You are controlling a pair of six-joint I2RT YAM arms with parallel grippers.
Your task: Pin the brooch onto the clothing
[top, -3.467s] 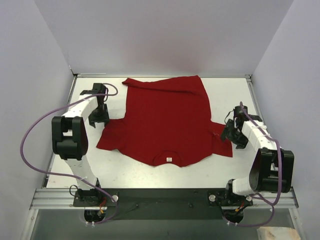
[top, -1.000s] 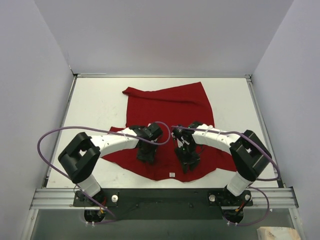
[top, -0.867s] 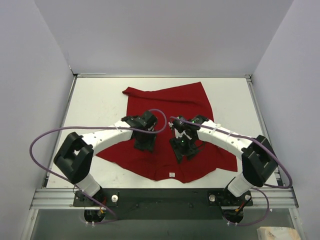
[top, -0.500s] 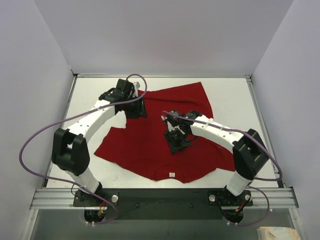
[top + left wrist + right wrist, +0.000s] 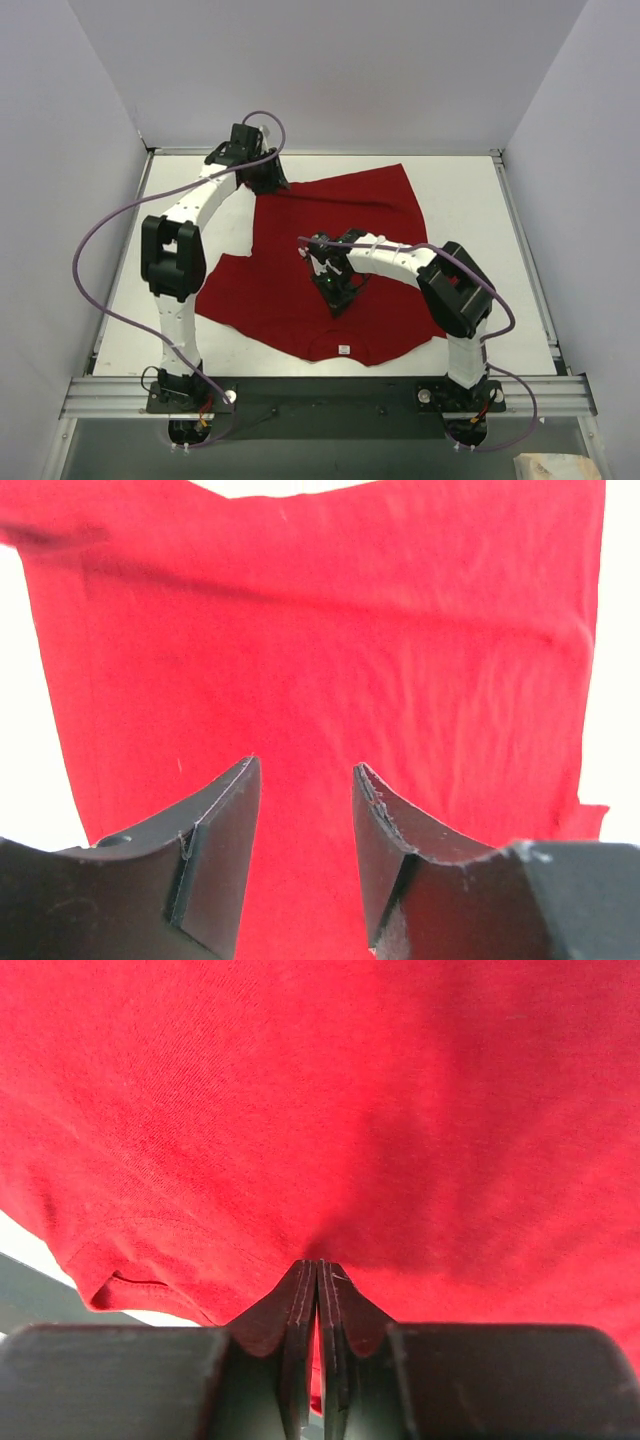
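Shirt [image 5: 330,230] lies spread on the table [image 5: 470,200] beyond its label [image 5: 341,349], left gripper [image 5: 262,178] at the corner farthest from the label, jaws apart in its wrist view; right gripper [image 5: 318,1263], closed just past the label, seemingly nips fabric, so pulling may bunch it, and no brooch shows.

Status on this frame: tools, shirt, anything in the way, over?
Left tool open, empty, over shirt far corner. Right tool shut, pinching shirt near the label. No brooch in view. Nothing in the way.
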